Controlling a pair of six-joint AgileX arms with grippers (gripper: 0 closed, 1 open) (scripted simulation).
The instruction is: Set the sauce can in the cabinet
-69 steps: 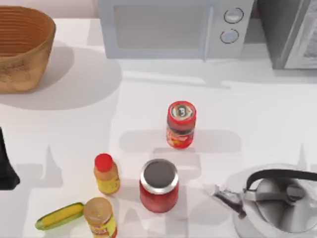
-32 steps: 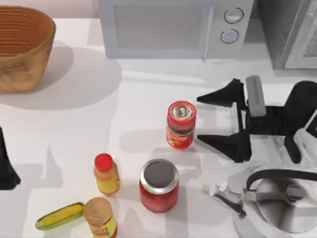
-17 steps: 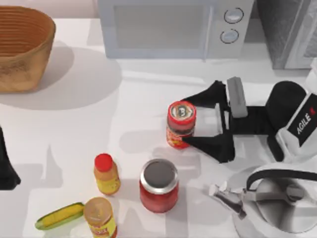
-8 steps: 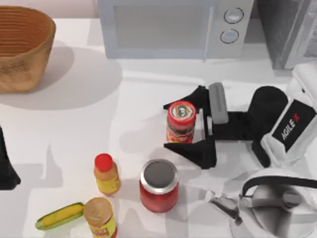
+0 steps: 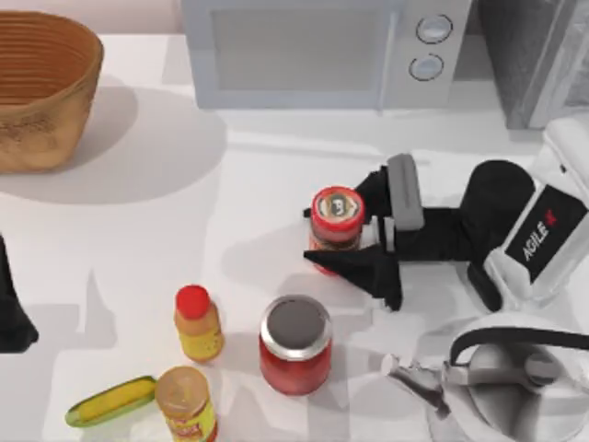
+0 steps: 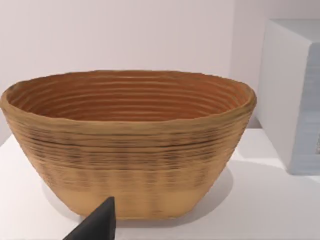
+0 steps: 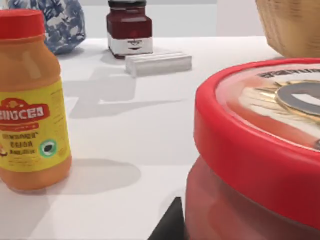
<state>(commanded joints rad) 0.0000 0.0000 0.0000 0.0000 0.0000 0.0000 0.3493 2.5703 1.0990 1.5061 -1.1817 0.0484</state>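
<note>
From above, a white desk (image 5: 138,239) carries the sauce can (image 5: 336,230) near its middle, standing upright. The right end effector (image 5: 345,241) reaches in from the right side, its two black fingers (image 5: 368,272) pressed against the can on either side, pinching it. The grey cabinet (image 5: 538,60) sits at the far right corner, beside a white microwave (image 5: 322,51).

The can is a slim red cylinder with a red-orange label and a red-rimmed top with a grey-tan printed centre.

The right wrist view brings the can's (image 7: 260,155) red rim very close and shows a yellow bottle (image 7: 31,100) with a red cap.

The left arm (image 5: 11,304) rests at the desk's left edge; its wrist view faces a woven basket (image 6: 127,140), and I cannot tell whether its end effector is spread.
</note>
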